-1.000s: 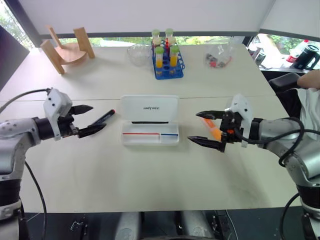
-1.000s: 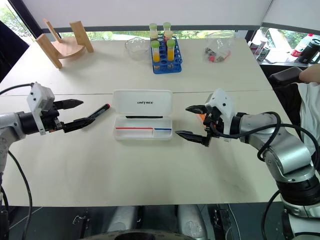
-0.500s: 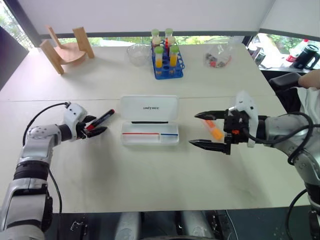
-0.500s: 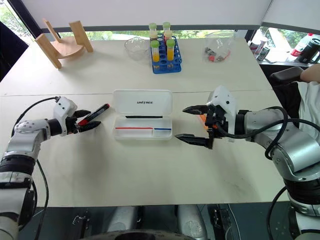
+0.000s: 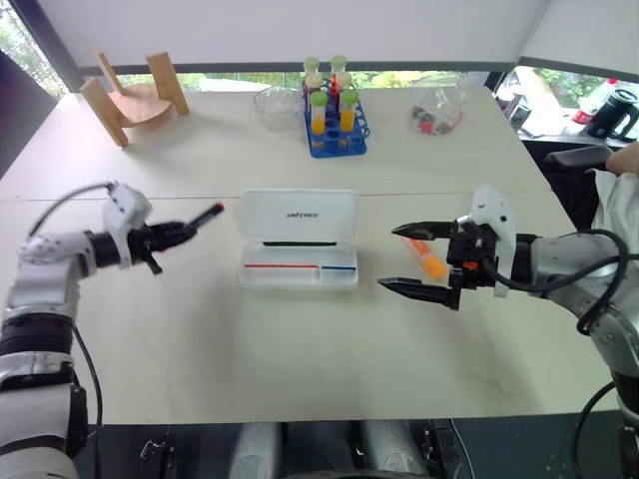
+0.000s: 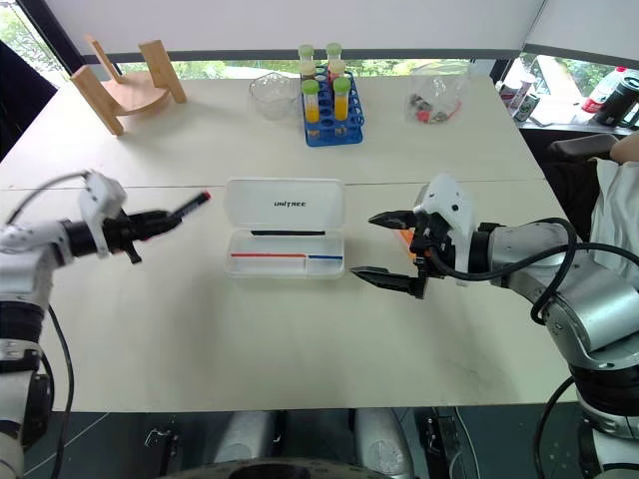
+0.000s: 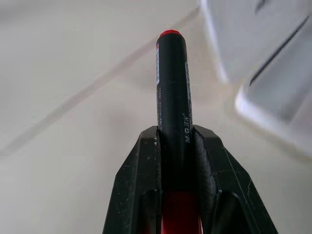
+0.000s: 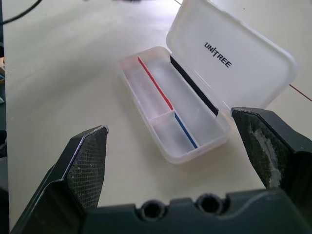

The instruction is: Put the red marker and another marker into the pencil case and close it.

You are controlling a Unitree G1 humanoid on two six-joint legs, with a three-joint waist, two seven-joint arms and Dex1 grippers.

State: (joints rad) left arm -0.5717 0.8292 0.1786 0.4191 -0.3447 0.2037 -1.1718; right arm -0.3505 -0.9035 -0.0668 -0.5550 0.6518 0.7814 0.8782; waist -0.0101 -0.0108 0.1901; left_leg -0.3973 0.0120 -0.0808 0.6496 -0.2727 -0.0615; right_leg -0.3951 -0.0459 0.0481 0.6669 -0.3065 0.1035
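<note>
The pencil case (image 5: 300,284) lies open at the table's middle, its lid (image 5: 300,212) flat behind the tray and red and blue stripes inside. My left gripper (image 5: 165,238) is off to its left, above the table, shut on the red marker (image 5: 205,217), whose red-tipped black end points toward the case. In the left wrist view the marker (image 7: 171,97) is clamped between the two fingers. My right gripper (image 5: 389,259) hovers open to the right of the case. The orange marker (image 5: 430,260) lies on the table under that gripper's fingers. The right wrist view looks at the open case (image 8: 175,112).
At the back stand a blue rack of tubes (image 5: 334,120), a glass bowl (image 5: 277,105), a wooden stand (image 5: 135,100) and a clear bag of small items (image 5: 436,115). A person's arm (image 5: 619,170) shows at the right edge.
My left gripper went forward to the red marker, shut on it and lifted it off the table. The right gripper has stayed open in place.
</note>
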